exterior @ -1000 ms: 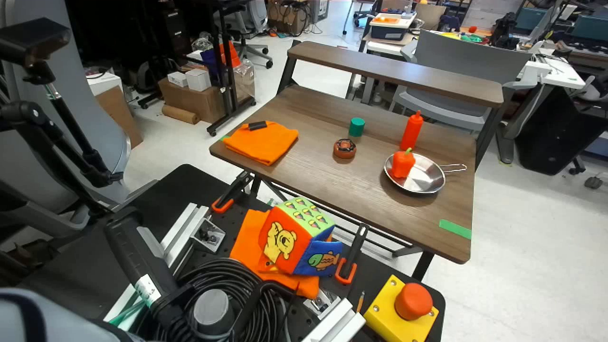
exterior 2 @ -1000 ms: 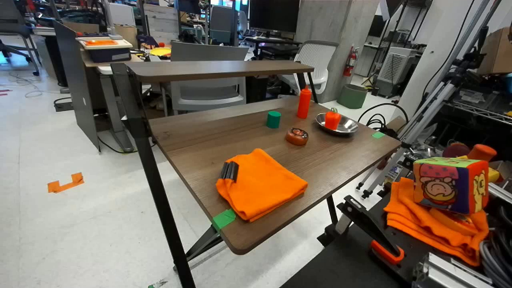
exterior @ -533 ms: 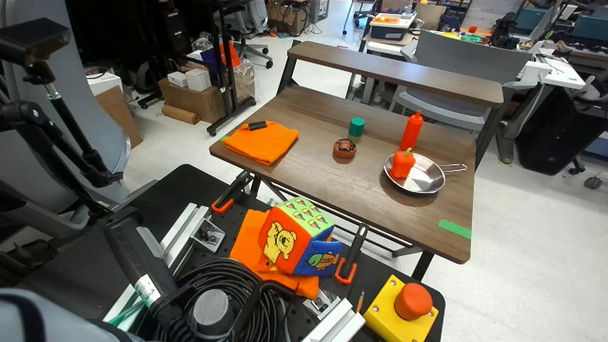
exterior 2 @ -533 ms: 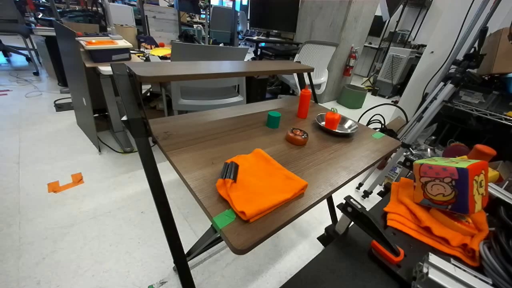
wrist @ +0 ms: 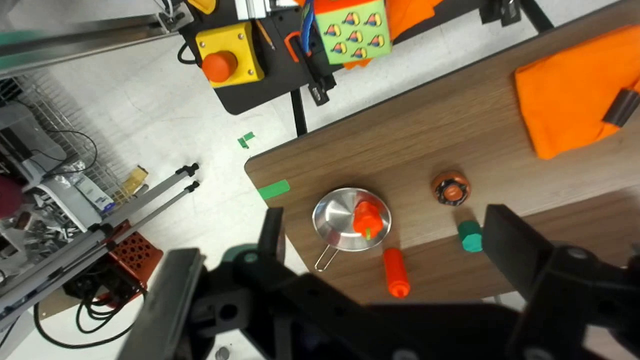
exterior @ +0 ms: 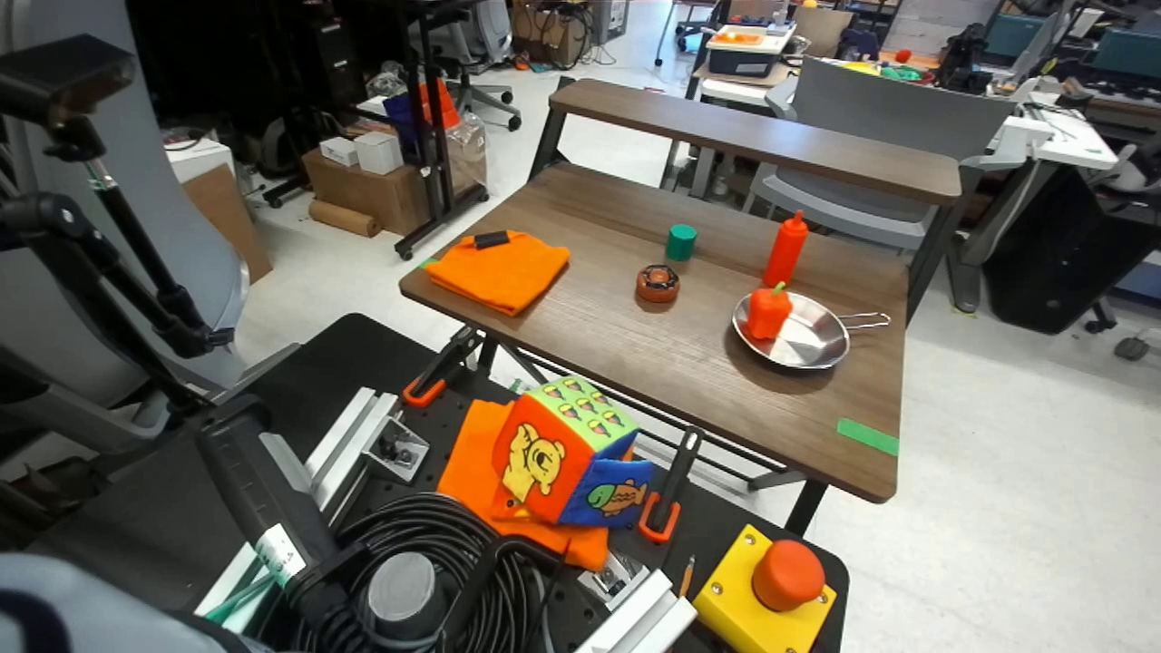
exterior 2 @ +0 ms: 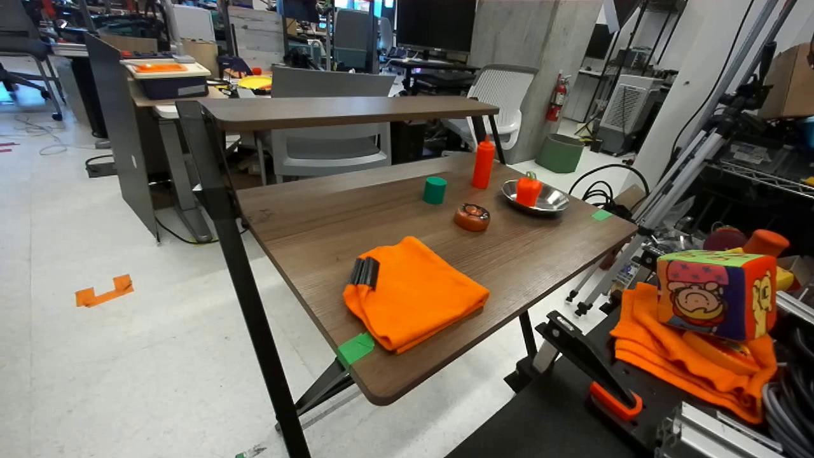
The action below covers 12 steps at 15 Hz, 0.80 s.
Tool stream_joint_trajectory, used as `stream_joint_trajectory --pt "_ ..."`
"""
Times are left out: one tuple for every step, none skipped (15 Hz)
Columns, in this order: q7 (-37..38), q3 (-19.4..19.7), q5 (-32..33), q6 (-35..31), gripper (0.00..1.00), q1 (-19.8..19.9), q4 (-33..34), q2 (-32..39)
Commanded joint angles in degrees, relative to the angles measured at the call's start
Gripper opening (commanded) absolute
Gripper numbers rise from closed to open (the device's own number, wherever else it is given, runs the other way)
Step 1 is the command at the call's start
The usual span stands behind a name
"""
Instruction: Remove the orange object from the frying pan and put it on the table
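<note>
In an exterior view, a folded orange cloth lies at left on the worktop, followed by a brown disc, a green cylinder just behind it, and an orange-red pepper in the left part of a silver pan. The pepper stands on end, long axis near upright, its green stem up and leaning slightly right. A red bottle rises just behind the pan, whose handle juts right. Only the wrist view shows the tool, its fingers spread wide apart; there, the stem points toward the bottom of the view. An exterior view alone takes in a fire extinguisher beside a concrete pillar.
</note>
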<state>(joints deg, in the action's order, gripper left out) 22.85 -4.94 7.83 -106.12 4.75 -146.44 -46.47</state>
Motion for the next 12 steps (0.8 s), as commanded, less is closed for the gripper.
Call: stream_joint_trajectory --pt "-5.9 6.0 1.0 -10.6 1.00 3.2 -2.5 3.5" --pt "-7.3 7.1 0.4 -13.6 1.00 3.7 -2.9 5.6" --pt "-8.6 8.0 -0.2 -16.9 1.00 3.8 -3.3 8.0" --pt "-9.5 8.6 -0.6 -19.3 1.00 3.9 -3.5 10.4" --pt "-9.5 8.7 -0.9 -21.7 1.00 4.0 -3.5 13.4" --pt "-9.3 8.7 -1.0 -23.9 1.00 4.1 -3.3 16.1" --pt "-9.0 8.7 -1.1 -26.5 1.00 4.1 -3.0 19.5" --pt "-8.9 8.6 -1.1 -28.8 1.00 4.1 -2.5 22.5" --pt "-8.5 8.4 -1.2 -31.0 1.00 4.1 -1.7 26.1" --pt "-8.4 8.4 -1.3 -32.6 1.00 4.1 -0.7 29.2" --pt "-8.5 8.4 -1.4 -33.7 1.00 4.0 0.6 32.4" --pt "-8.6 8.6 -1.8 -34.8 1.00 3.8 2.1 35.6"
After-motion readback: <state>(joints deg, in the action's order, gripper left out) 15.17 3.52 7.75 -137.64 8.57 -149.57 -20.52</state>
